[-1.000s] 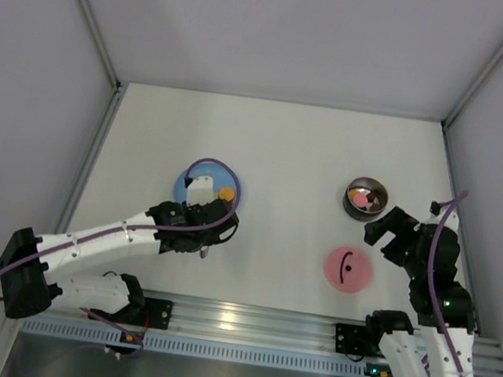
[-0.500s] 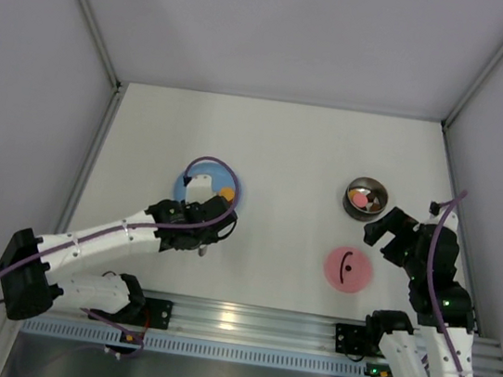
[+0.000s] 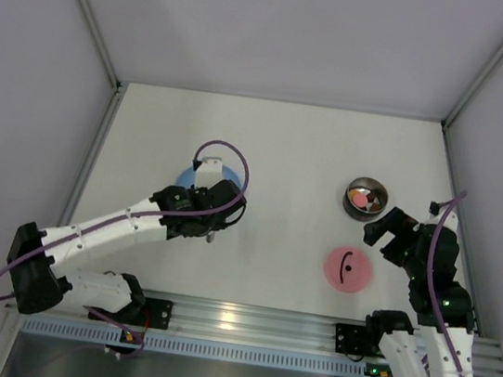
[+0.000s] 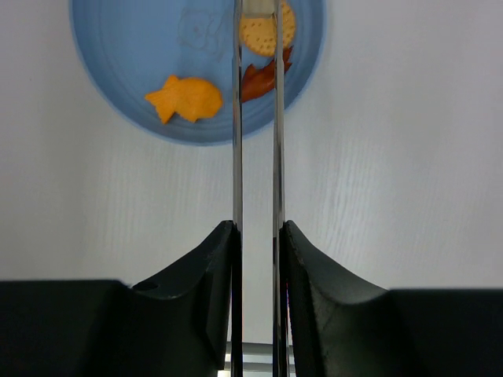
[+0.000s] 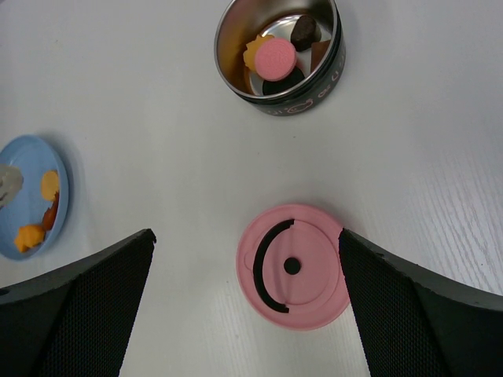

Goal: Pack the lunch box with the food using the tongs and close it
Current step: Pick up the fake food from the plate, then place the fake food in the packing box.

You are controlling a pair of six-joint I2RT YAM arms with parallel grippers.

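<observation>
Tongs (image 4: 237, 157): squeezed in my left gripper (image 4: 258, 232), pointing far, tips at cracker (image 4: 267, 31) on plate (image 4: 118, 47).
Box (image 3: 365, 198): well right, lid (image 3: 348, 269) off, nearer me.
Right gripper (image 5: 245, 236): wide open, right of lid.

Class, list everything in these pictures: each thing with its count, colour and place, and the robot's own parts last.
lunch box: one, shiny steel, open, right side of table
food in box: several pieces, pink, dark, orange
lid: one, pink with black mark, flat on table, nearer than the box
plate: one, light blue, left of centre
food on plate: three pieces, orange fish, round biscuit, red-orange piece
tongs: one, silver, tips over plate
table: one, white
left gripper: black, shut on tongs
right gripper: black, open, right of lid
</observation>
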